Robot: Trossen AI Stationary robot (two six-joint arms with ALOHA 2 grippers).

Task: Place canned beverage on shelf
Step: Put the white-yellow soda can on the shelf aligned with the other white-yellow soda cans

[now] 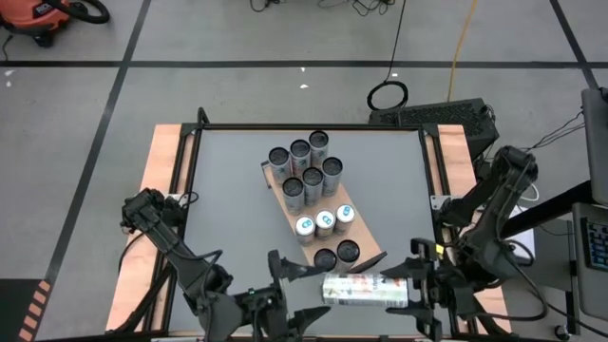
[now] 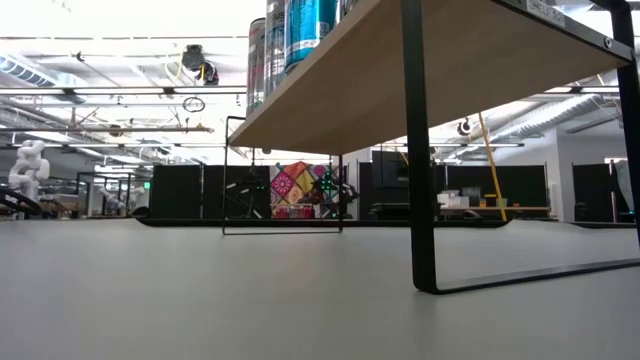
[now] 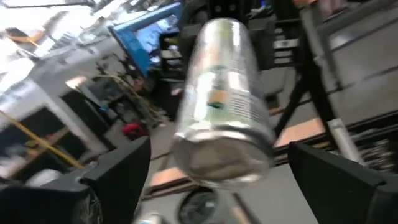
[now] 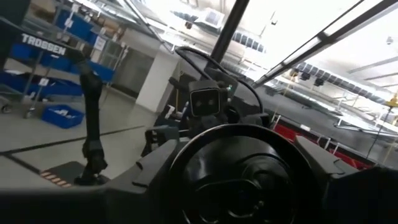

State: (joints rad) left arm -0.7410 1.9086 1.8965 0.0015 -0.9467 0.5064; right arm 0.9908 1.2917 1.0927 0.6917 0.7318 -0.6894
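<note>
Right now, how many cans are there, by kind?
Dark-topped cans standing on the shelf: 8
White-topped cans standing on the shelf: 3
Silver can lying sideways in the right gripper: 1
Total: 12

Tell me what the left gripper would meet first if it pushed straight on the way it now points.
Most likely the can, lying sideways directly ahead of the open left gripper, its end facing those fingers. The right gripper holds the can's far end. Depth between fingers and can is unclear.
</note>
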